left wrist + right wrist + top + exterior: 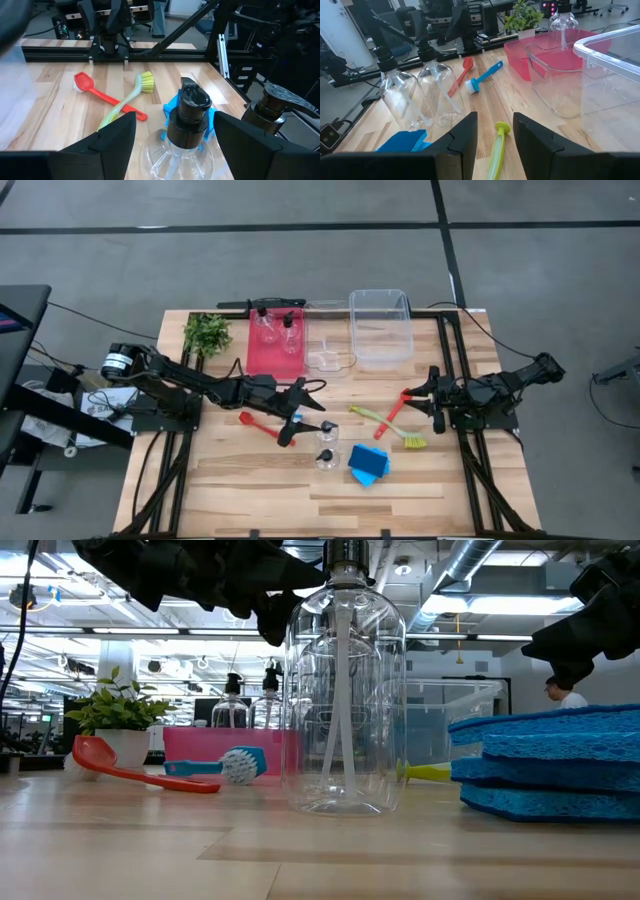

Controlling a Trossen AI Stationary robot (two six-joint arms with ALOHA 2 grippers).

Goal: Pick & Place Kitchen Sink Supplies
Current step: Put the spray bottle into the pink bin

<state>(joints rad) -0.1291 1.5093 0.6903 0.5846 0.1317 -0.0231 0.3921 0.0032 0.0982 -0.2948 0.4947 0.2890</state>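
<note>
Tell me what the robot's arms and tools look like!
Both arms are dark, nearly black, built from jointed segments, with black cables trailing off the table's sides. The left arm has a silver round motor part at its base. Each ends in a two-fingered tool: the left tool has wide flat black fingers, and the right tool has the same.

Grey floor (pixel 300 260) with dark seams; exposed ceiling ducts (pixel 480 560), perhaps strip lights.

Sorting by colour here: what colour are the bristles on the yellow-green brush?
Yellow bristles, on a pale yellow-green handle; clearest in the left wrist view.
</note>
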